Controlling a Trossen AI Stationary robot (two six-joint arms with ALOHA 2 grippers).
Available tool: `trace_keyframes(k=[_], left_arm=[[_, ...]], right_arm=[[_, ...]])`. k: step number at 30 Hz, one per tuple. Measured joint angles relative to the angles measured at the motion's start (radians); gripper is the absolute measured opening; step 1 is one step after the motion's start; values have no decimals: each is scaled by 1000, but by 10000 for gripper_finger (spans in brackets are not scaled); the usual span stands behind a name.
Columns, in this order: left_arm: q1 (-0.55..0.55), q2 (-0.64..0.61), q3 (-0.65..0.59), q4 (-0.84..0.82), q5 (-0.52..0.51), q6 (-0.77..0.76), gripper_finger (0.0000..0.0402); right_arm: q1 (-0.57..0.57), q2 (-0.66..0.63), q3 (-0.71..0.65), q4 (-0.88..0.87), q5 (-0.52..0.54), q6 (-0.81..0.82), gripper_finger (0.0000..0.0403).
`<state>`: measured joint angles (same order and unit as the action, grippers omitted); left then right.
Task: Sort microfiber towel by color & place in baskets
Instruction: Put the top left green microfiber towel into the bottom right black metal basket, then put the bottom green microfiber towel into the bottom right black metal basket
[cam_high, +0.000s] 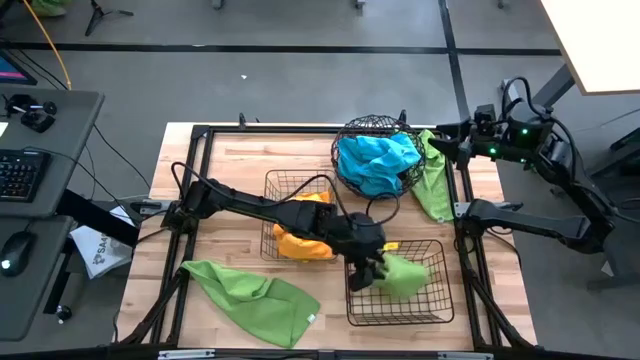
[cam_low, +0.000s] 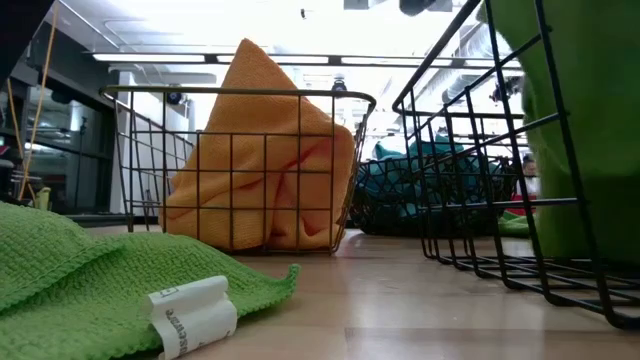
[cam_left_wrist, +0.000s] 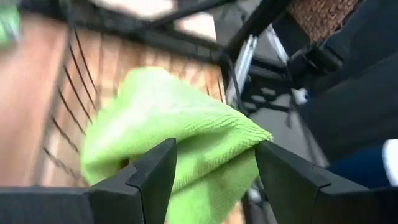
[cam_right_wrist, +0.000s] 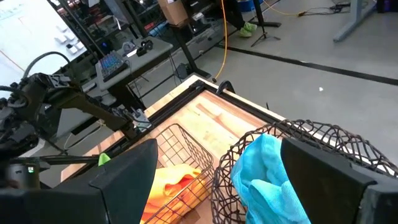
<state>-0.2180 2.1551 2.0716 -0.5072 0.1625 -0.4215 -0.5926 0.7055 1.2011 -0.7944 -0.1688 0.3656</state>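
My left gripper (cam_high: 368, 275) (cam_left_wrist: 214, 149) is open and is well above the near-right rectangular basket (cam_high: 440, 312), with a bunched green towel (cam_high: 407, 276) (cam_left_wrist: 168, 118) filling the gap between its fingers. A second green towel (cam_high: 255, 295) (cam_low: 90, 280) lies flat on the table near the front edge. A third green towel (cam_high: 433, 185) lies beside the round basket (cam_high: 350, 128), which holds blue towels (cam_high: 375, 160) (cam_right_wrist: 267, 174). An orange towel (cam_high: 300, 240) (cam_low: 260, 150) sits in the middle rectangular basket (cam_high: 272, 185). My right gripper (cam_high: 442, 133) (cam_right_wrist: 217, 180) is open and hovers by the round basket's right side. My left gripper stands open around the green towel's bunched top (cam_left_wrist: 205, 134). The towel's edge meets the inner side of one finger (cam_left_wrist: 280, 174) in the wrist view, but I cannot tell whether the fingers truly touch it. The towel is still in the air over the basket.
A black metal frame (cam_high: 200, 135) borders the wooden table. The three baskets crowd the middle and right. Bare wood shows at the far left (cam_high: 220, 165) and between the baskets and the front edge. A desk with keyboard and mouse (cam_high: 20, 175) stands to the left of the table.
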Motion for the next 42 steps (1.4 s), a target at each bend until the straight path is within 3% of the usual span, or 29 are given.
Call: trace_keyframes(k=[8, 14, 17, 20, 23, 25, 31, 35, 38, 42], left_arm=[[5, 7, 0, -36, 125, -175, 209], [38, -18, 0, -218, 355, -222, 209], [15, -69, 0, -454, 231, -156, 209], [-61, -115, -3, -696, -26, -152, 209], [-160, -176, -53, -779, -252, -212, 209], [-229, -226, -114, -764, -326, -266, 209], [-426, -355, -440, -717, -325, -598, 209], [-524, -475, -690, -532, -253, -769, 209], [-571, -554, -837, -415, -251, -810, 209], [-586, -609, -976, -393, -259, -756, 209]], right_arm=[[0, 33, 0, -31, -27, 44, 337], [0, 55, 0, -75, -75, 43, 337], [0, 53, 0, -105, -76, 22, 337], [0, 53, 0, -137, -72, 17, 337], [0, 53, 0, -155, -70, 1, 337], [0, 53, 0, -160, -70, 0, 337], [0, 62, 0, -159, -69, -6, 337], [0, 70, 0, -159, -69, 0, 337], [0, 77, 0, -159, -69, 1, 337], [0, 86, 0, -159, -69, 27, 337]])
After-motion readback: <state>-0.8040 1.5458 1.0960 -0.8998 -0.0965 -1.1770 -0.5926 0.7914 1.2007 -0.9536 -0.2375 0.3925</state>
